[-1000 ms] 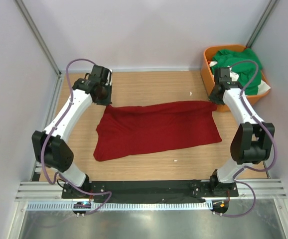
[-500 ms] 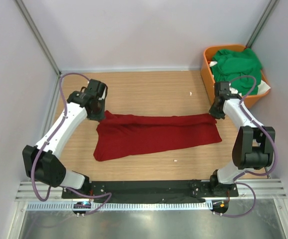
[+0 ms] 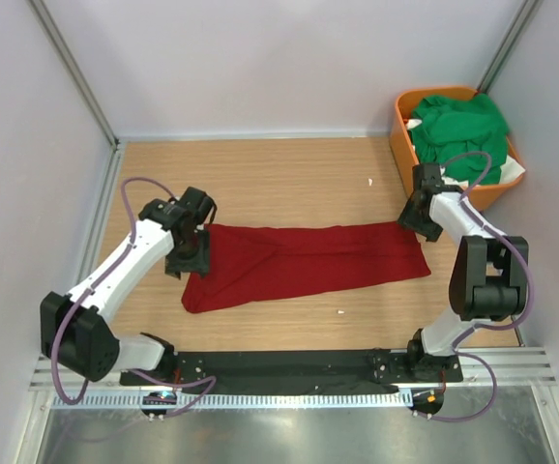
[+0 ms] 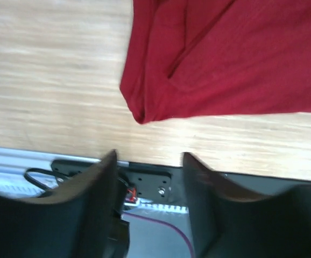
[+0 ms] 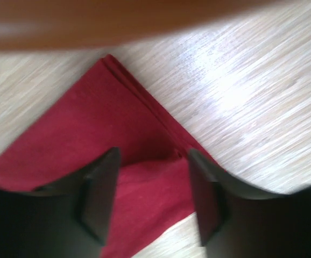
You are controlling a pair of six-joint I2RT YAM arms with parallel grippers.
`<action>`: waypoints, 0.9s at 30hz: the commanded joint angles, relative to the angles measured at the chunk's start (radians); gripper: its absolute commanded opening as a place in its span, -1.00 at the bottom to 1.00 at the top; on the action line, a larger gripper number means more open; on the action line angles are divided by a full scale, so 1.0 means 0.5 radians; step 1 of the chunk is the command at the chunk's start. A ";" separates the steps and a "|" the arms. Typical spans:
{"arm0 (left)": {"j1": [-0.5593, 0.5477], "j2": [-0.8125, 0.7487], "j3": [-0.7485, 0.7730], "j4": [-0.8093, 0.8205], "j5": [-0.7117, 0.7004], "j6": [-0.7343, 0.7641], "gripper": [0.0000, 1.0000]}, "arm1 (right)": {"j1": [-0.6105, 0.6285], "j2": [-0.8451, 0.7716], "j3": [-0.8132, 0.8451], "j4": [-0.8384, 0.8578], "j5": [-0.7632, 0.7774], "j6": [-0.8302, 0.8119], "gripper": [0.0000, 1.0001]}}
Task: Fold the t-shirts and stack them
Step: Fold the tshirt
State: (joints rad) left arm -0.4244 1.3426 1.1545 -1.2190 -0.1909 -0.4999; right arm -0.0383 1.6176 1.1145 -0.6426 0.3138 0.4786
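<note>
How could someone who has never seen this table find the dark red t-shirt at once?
Start at the light wooden table and look at its middle. A dark red cotton t-shirt lies there flat as a long band. The other shirts are bright green and sit crumpled in the orange plastic basket at the far right.
</note>
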 commanded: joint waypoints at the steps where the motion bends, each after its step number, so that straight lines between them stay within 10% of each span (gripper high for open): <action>1: 0.002 -0.135 -0.039 -0.038 0.164 -0.117 0.13 | -0.009 0.041 0.054 0.033 0.069 0.006 0.41; 14: 0.002 0.081 -0.170 0.655 0.054 -0.430 0.14 | 0.077 -0.406 -0.189 0.168 -0.287 0.031 0.57; 27: -0.001 0.582 -0.404 1.174 0.035 -0.635 -0.05 | 0.291 0.099 -0.201 0.408 -0.539 -0.052 0.40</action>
State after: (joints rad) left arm -0.4236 1.6012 0.9581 -0.7326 -0.1581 -0.7830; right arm 0.1020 1.6253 1.0004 -0.4885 0.0650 0.4667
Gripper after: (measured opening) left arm 0.482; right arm 0.702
